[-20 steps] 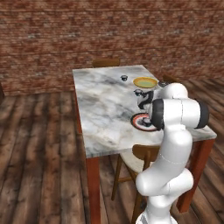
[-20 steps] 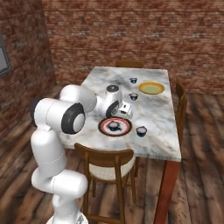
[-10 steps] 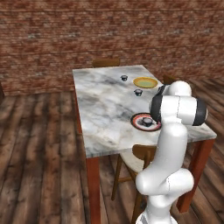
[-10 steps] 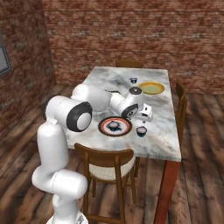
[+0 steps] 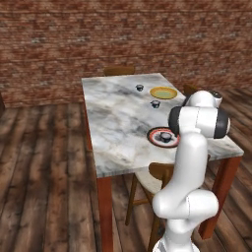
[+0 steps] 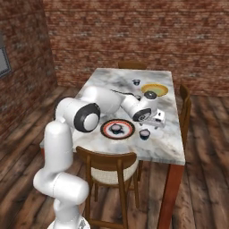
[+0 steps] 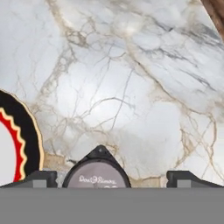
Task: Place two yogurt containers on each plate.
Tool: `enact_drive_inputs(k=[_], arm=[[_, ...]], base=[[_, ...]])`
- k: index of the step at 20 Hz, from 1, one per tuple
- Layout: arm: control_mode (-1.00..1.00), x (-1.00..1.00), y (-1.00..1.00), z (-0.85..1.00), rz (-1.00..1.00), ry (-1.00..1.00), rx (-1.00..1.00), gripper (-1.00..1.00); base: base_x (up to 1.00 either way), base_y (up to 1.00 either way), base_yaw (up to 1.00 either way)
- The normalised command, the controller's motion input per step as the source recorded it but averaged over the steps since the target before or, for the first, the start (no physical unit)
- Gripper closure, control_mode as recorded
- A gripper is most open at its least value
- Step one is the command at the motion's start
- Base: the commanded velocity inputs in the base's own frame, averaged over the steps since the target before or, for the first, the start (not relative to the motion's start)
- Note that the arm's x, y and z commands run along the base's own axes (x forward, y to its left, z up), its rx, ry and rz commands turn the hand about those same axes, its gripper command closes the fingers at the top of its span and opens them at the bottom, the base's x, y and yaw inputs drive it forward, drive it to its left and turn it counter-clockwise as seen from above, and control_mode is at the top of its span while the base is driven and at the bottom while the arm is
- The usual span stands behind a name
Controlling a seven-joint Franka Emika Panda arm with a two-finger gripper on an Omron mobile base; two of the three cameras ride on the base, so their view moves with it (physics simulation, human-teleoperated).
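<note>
A white robot arm reaches across a marble table in a brick-walled kitchen, its gripper low over the stone just beside the red-rimmed plate.

From the right base view, one yogurt container sits in the dark centre of that plate, and a second container stands on the bare marble just beside the plate, under the gripper. A third container stands on the bare marble in front of the yellow-orange plate, clear of it. A fourth container stands beyond that.

The left base view hides the gripper behind the arm's own elbow, but shows the red-rimmed plate with its cup, the yellow-orange plate, and two cups on the table near it.

The hand view shows the pale lid of the container between the two fingertips, which stand wide on either side without touching it, the red-rimmed plate's edge beside it.

A wooden chair stands at the table's near side.
</note>
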Motion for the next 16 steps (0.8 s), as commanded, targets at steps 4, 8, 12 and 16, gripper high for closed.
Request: enact_drive_inputs(k=[4, 8, 12, 16], arm=[[-1.00, -0.09, 0.09, -0.23, 0.00, 0.12, 0.00, -1.00], [-1.00, 0.00, 0.07, -0.06, 0.00, 0.08, 0.00, -1.00], [-1.00, 0.00, 0.11, -0.05, 0.00, 0.00, 0.00, -1.00], [-1.00, -0.11, 0.15, -0.16, 0.00, 0.02, 0.00, -1.00]], base=[[0.00, 0.00, 0.00], [0.00, 0.00, 0.00], [0.00, 0.00, 0.00], [0.00, 0.00, 0.00]])
